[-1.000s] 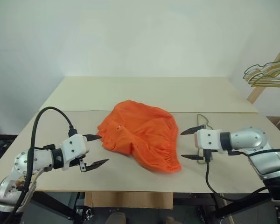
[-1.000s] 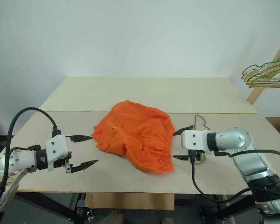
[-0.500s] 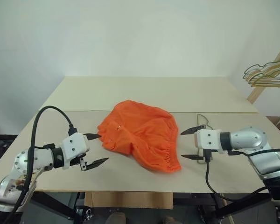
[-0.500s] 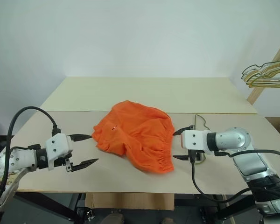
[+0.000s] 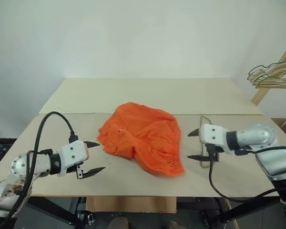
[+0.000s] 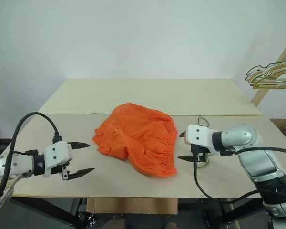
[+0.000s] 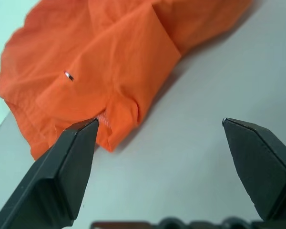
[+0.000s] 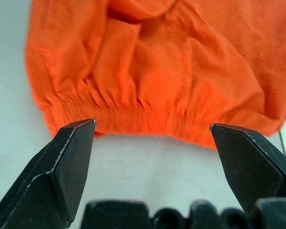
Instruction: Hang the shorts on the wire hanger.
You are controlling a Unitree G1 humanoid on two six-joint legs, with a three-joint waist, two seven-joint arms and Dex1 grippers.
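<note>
Crumpled orange shorts (image 5: 142, 138) mid-counter (image 5: 148, 95); left gripper (image 5: 91, 157) and right gripper (image 5: 195, 145) flanking, jaws spread wide, empty.

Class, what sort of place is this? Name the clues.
Probably a lab or test room, not a home: a bare table against a blank wall, orange shorts laid out, and spare hangers on a wooden rack.

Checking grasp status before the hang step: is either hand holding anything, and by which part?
Nothing is held. The left hand and the right hand are both open, either side of the shorts, clear of the fabric.
</note>
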